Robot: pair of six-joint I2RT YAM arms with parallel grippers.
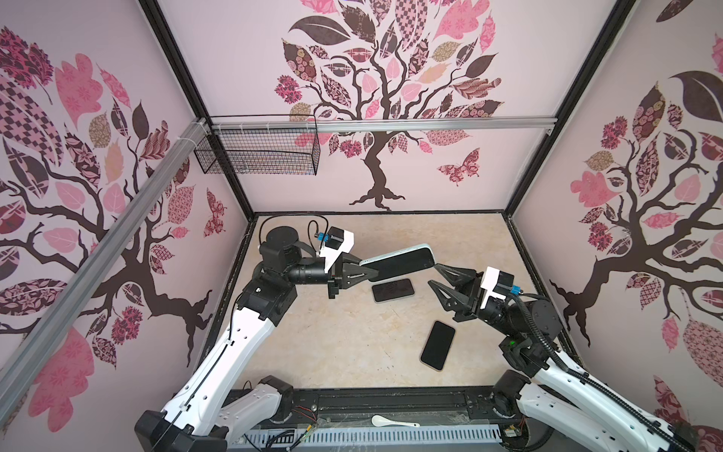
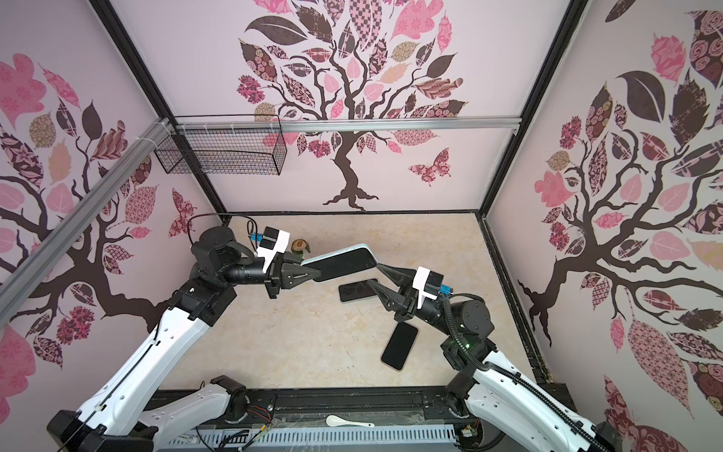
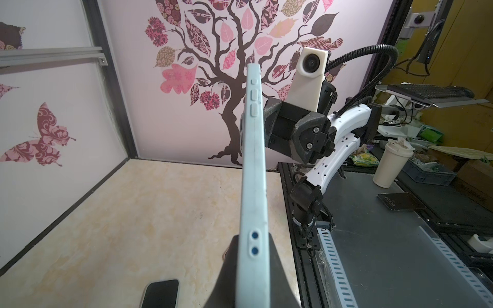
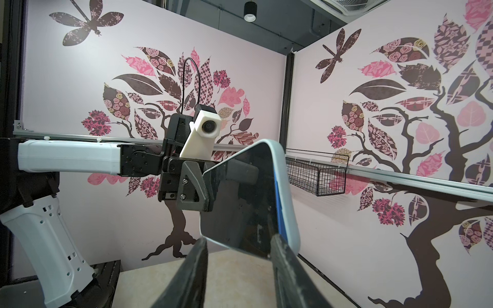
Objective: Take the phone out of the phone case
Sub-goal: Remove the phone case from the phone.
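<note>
Extraction looks barely begun: the left gripper [image 1: 365, 271] clamps the blue phone case [image 1: 410, 249] aloft, phone [image 1: 403, 265] seated inside, right gripper [image 1: 432, 274] spread at its free end

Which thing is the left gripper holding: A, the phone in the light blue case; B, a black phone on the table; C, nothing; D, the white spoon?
A: the left gripper is shut on the phone in the light blue case, held in the air.
</note>
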